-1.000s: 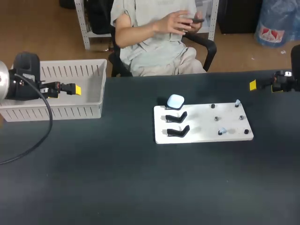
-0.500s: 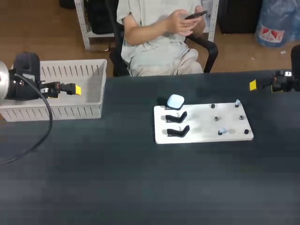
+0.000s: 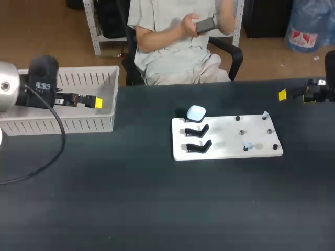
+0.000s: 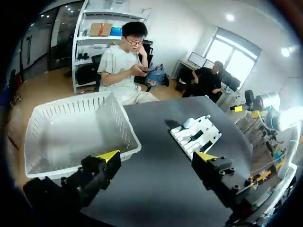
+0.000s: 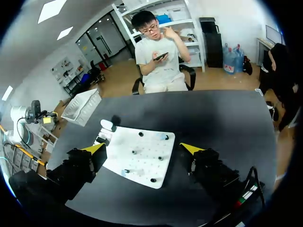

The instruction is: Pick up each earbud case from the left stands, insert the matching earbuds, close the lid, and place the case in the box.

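A pale blue earbud case point(image 3: 196, 113) sits on the rearmost of three black stands at the left end of a white board point(image 3: 225, 140). The other two stands point(image 3: 198, 130) are bare. Two small earbuds point(image 3: 265, 114) point(image 3: 248, 146) rest on pegs at the board's right end. My left gripper point(image 3: 94, 102) is open over the white basket point(image 3: 63, 124), far left of the board. At the table's far right edge my right gripper point(image 3: 285, 95) is open too. The right wrist view has the board point(image 5: 142, 165) and case point(image 5: 108, 125) ahead of its open gripper point(image 5: 143, 149).
In the left wrist view the basket point(image 4: 71, 101) lies just ahead of the open gripper point(image 4: 156, 158), with the board point(image 4: 208, 130) farther off beside it. Dark tabletop spreads in front of the board and basket. Small black pegs dot the board.
My left arm has moved to the right above the basket. The right arm, case and earbuds have stayed put.
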Available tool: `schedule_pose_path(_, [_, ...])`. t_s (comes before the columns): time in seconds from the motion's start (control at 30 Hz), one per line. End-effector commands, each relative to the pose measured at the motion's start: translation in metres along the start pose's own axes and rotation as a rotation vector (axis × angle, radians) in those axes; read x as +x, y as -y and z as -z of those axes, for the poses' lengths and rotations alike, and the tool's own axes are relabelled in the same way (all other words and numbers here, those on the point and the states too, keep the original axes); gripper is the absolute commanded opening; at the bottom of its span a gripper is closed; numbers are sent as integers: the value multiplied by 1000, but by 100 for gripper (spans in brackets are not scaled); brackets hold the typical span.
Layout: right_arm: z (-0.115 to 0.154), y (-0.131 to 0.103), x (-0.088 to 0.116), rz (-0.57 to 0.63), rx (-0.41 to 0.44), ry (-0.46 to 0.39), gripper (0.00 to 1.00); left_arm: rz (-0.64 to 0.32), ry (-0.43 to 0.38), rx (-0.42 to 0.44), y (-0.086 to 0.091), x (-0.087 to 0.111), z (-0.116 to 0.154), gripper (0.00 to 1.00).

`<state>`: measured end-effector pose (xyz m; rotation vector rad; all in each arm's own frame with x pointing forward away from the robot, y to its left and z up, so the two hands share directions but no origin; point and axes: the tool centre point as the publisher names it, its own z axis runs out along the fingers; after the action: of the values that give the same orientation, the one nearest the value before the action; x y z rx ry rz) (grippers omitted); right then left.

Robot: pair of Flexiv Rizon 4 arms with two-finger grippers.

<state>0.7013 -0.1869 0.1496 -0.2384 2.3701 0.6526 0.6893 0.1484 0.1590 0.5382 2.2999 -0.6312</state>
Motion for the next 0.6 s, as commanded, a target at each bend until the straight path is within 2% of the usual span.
schedule_pose_path(0.03, [0,0,0,0,2,-1,100,-142,23,115,8,-2,-7,100])
schedule_pose_path(0.33, [0,0,0,0,2,-1,100,-451,18,250,39,-15,-30,100])
schedule_pose_path(0.6, [0,0,0,0,2,-1,100,-622,5,368,56,-20,-61,100])
